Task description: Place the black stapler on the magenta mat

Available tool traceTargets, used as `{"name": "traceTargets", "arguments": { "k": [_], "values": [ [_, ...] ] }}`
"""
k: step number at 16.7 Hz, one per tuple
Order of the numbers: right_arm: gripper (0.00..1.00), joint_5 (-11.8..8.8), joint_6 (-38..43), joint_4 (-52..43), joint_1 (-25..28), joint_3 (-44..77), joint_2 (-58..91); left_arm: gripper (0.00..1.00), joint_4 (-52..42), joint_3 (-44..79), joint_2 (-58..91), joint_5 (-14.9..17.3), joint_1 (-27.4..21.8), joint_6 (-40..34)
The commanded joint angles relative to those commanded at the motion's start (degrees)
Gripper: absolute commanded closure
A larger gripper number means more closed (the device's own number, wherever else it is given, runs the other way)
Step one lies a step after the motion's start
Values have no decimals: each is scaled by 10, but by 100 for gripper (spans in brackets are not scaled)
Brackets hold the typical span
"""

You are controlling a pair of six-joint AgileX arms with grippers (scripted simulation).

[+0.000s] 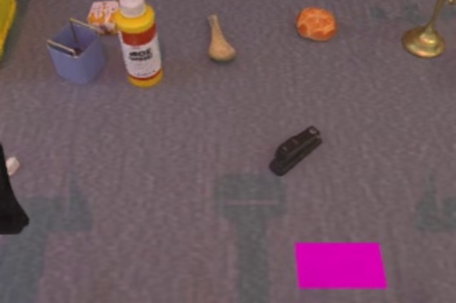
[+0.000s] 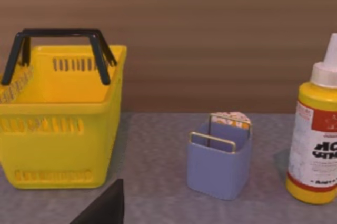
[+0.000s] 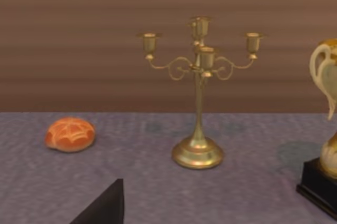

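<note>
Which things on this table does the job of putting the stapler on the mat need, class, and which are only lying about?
Needed:
black stapler
magenta mat

Lying about:
yellow bottle
blue box
yellow basket
bread roll
brass candlestick
tan bone-shaped piece
trophy

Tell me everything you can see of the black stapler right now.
The black stapler is small, elongated and matte black, its top arm closed over the base. It lies diagonally on the grey table, right of centre, beyond the magenta mat and apart from it. Nothing touches it but the table; no pincer is near.
</note>
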State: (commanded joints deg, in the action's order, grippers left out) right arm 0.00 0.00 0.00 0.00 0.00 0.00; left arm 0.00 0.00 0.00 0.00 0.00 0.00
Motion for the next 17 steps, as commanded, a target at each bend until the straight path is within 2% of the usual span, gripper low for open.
{"name": "traceTargets", "arguments": {
  "k": [4,8,13,17],
  "values": [
    [0,4,14,-15,2,16,17,0,0,0,0,0,0,0],
    [0,29,98,-106,14,117,121,0,0,0,0,0,0,0],
    [0,72,264,-291,43,338,381,0,0,0,0,0,0,0],
    [0,96,410,-456,81,544,651,0,0,0,0,0,0,0]
  ]
}}
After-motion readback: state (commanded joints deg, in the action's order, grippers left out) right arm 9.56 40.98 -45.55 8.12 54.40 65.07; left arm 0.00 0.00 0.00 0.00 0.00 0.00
